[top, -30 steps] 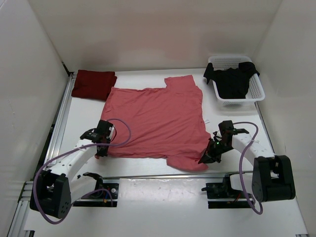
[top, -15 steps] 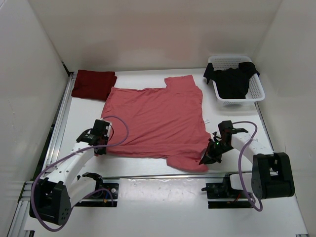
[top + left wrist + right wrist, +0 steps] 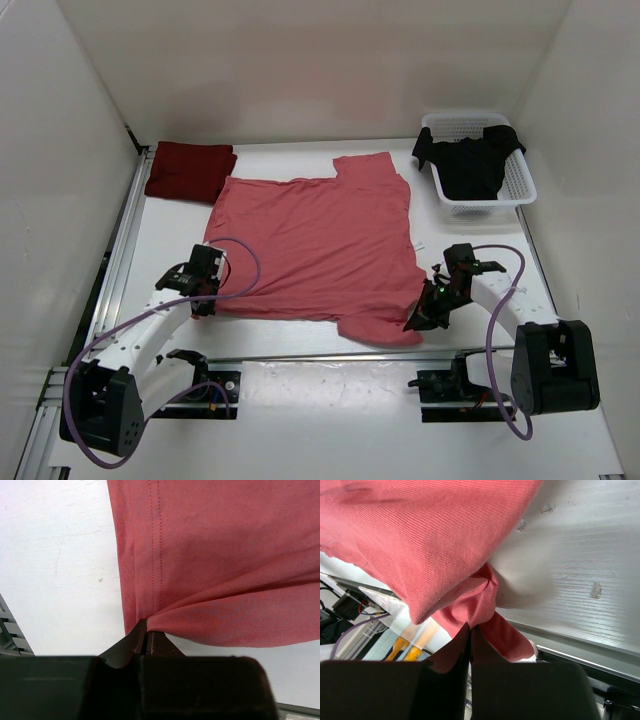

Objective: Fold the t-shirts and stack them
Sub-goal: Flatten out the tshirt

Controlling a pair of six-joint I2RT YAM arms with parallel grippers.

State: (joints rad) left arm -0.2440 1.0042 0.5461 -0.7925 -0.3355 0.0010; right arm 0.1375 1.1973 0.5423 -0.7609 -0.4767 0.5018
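A salmon pink t-shirt (image 3: 315,245) lies spread flat across the middle of the table. My left gripper (image 3: 205,303) is shut on its near left hem corner (image 3: 145,622), and the cloth bunches at the fingertips. My right gripper (image 3: 415,322) is shut on the near right sleeve (image 3: 480,597), lifting a pinched fold off the table. A dark maroon t-shirt (image 3: 190,170) lies folded at the far left. A black t-shirt (image 3: 468,160) is draped in the white basket (image 3: 512,190) at the far right.
White walls close in the table on the left, back and right. A metal rail (image 3: 125,230) runs along the left edge. The arm bases (image 3: 105,400) and their purple cables (image 3: 500,330) sit at the near edge.
My left gripper has barely moved the near left hem corner. The right gripper and sleeve have barely moved.
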